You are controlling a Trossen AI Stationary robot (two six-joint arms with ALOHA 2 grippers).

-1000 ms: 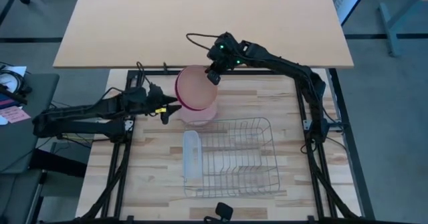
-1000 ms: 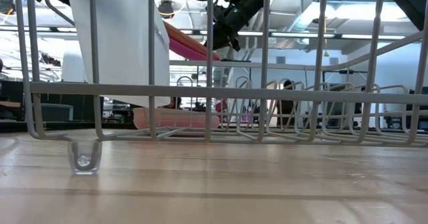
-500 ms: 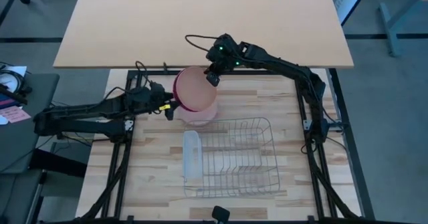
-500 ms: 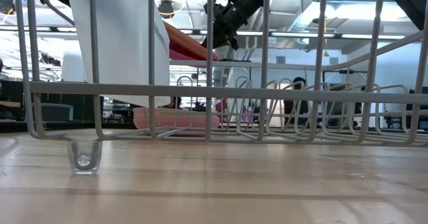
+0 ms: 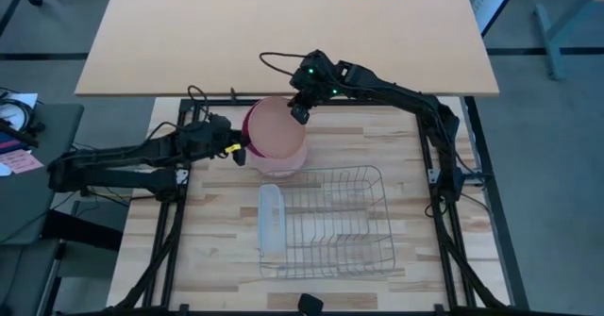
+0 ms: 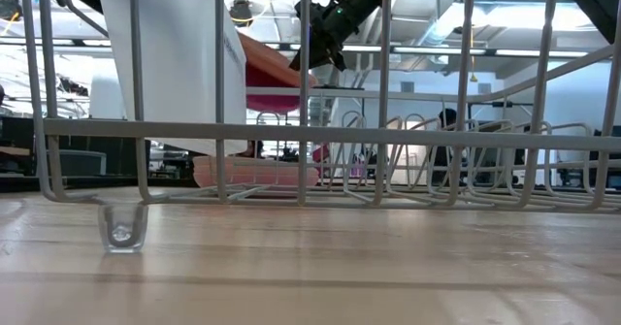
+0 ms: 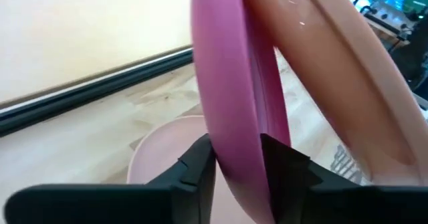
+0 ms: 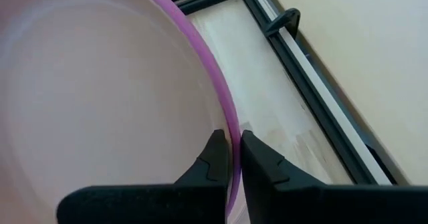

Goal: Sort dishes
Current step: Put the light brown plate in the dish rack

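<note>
Two stacked plates are held tilted above a pale pink plate (image 5: 283, 161), behind the rack (image 5: 335, 220).
The magenta plate (image 7: 224, 97) is pinched by the left gripper (image 7: 237, 154); both rims, tan plate (image 8: 100, 83) included, are clamped by the right gripper (image 8: 231, 150).

The left arm reaches in from the table's left side, stretched nearly level, its wrist pointing toward the table's middle. The left gripper (image 5: 240, 153) has its two dark fingers (image 7: 198, 165) pressed close on a thin rim. The right arm comes from the right rear, elbow bent, forearm angled down. The right gripper (image 5: 299, 111) pinches with fingers (image 8: 215, 158) almost together.
</note>
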